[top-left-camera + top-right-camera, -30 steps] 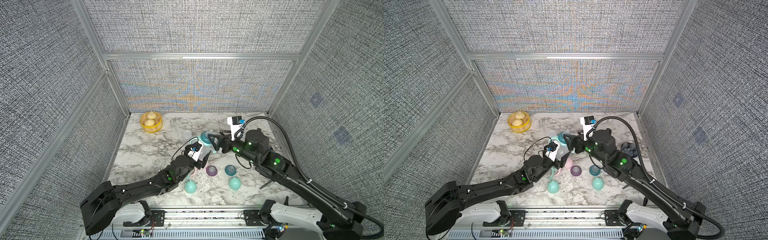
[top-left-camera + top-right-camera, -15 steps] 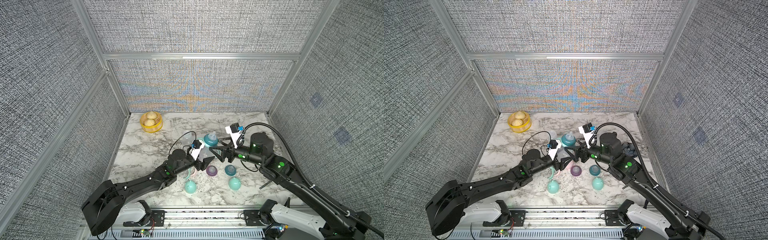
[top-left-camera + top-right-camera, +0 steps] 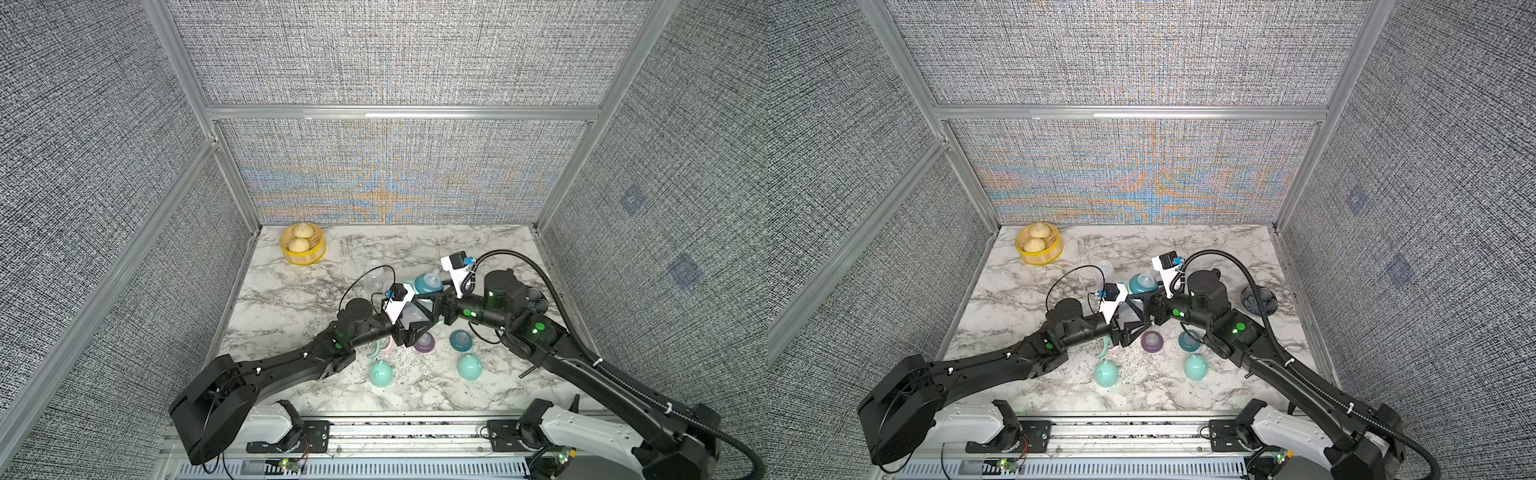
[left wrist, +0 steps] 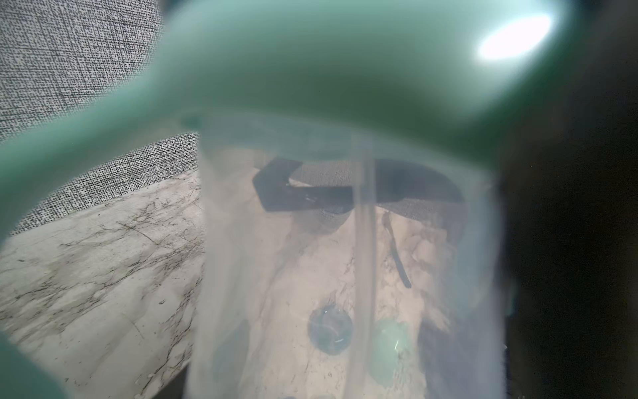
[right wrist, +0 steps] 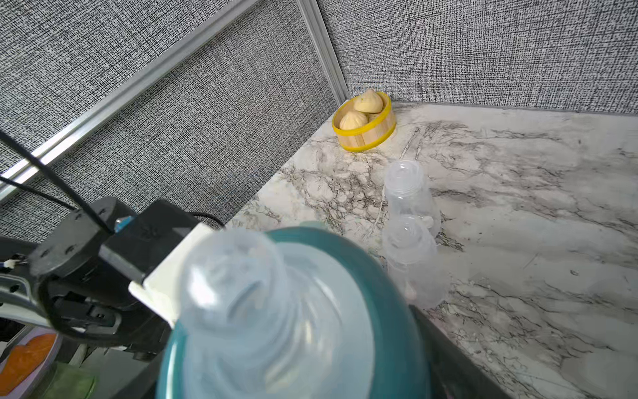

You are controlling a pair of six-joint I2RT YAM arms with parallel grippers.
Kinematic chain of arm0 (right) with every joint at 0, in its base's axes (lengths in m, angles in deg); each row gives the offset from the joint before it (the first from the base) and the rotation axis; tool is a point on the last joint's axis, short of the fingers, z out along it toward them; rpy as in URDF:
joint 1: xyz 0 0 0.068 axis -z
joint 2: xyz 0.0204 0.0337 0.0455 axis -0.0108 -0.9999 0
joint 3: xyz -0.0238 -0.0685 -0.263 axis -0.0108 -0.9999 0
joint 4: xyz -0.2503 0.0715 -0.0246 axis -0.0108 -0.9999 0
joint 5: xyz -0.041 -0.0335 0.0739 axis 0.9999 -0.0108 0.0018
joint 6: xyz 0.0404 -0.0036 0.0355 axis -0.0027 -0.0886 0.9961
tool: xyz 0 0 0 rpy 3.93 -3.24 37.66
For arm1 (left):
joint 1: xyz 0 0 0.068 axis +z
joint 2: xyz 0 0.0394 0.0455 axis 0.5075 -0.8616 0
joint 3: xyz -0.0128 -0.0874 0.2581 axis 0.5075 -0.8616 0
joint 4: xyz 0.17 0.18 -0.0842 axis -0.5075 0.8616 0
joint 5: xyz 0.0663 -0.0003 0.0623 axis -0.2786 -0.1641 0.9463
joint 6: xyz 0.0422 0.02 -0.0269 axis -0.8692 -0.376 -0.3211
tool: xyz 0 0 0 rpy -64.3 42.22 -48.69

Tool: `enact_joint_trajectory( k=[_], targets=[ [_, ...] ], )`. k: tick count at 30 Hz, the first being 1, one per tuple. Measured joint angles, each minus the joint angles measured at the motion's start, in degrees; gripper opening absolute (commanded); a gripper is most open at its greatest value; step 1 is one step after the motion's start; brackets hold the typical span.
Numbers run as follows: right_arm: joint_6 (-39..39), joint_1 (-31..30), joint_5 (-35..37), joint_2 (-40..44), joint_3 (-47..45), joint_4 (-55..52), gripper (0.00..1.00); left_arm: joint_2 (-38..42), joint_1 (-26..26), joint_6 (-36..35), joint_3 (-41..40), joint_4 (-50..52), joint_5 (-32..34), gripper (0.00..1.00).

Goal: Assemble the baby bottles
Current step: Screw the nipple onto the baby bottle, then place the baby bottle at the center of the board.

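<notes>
Steamer basket: far left, back corner, nothing to do with the job.
Bare bottles: first bare bottle and second bare bottle, upright on the tabletop, close together. No ring, no collar, no cap, so basically not started.
Left gripper: jaws clenched on the clear bottle, held up off the tabletop, mint handle ring already round the neck.
Under the left gripper: mint and pink bits poking out, too hidden to name.
Purple nipple collar: loose on the tabletop, just in front of both grippers.
Teal nipple collar: up at the mouth of the held bottle, nipple pointing up. Seated and screwed down or just perched, can't tell.
Right gripper: jaws spread wide either side of that collar, one dark finger right next to it in the right wrist view. Pinching or only hovering, can't tell.
Spare teal collar: loose, just beside the purple one.
Mint dome cap and second mint dome cap: loose at the front, well apart. No third cap spotted.
Dark bowl: far right, ignorable.
Progress: early, going by all this. Bottle one at the ring-plus-collar stage, cap not on yet. Other two needing the whole lot.
</notes>
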Motion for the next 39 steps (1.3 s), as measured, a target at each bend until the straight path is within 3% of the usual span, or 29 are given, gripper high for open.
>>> enact_joint_trajectory(
  k=[6, 7, 9, 10, 11, 16, 26, 39],
  targets=[
    [0.81, 0.00, 1.09, 0.35, -0.44, 1.27, 0.61, -0.79, 0.00, 0.68, -0.28, -1.40, -0.17, 0.00],
    [0.83, -0.02, 1.38, 0.33, -0.44, 1.27, 0.57, -0.92, 0.02, 0.81, -0.35, -1.64, -0.13, 0.09],
    [0.98, -0.02, 2.12, 0.13, -0.31, 0.90, 0.50, -1.18, 0.04, 1.18, -0.61, -2.21, 0.00, 0.53],
    [0.98, -0.07, 2.36, 0.00, 0.07, 0.31, 0.49, -1.25, 0.04, 1.44, -0.85, -2.64, 0.17, 0.69],
    [0.83, -0.11, 2.75, -0.20, 0.52, -0.39, 0.49, -1.29, 0.04, 1.62, -0.92, -2.93, 0.52, 0.98],
    [-0.74, 0.33, 9.88, -1.90, 4.63, -4.66, 0.49, -1.03, 0.02, 1.18, 0.07, -0.26, 3.91, 1.00],
    [-10.12, 3.69, 18.62, -11.85, 7.91, -5.22, 0.50, 6.54, 0.92, 0.39, 2.62, 15.87, 13.66, 1.00],
    [-15.80, 12.35, 21.20, -27.52, 0.13, 18.67, 0.50, 14.05, 3.52, 0.50, 1.90, 30.51, 19.82, 1.00]
  ],
)
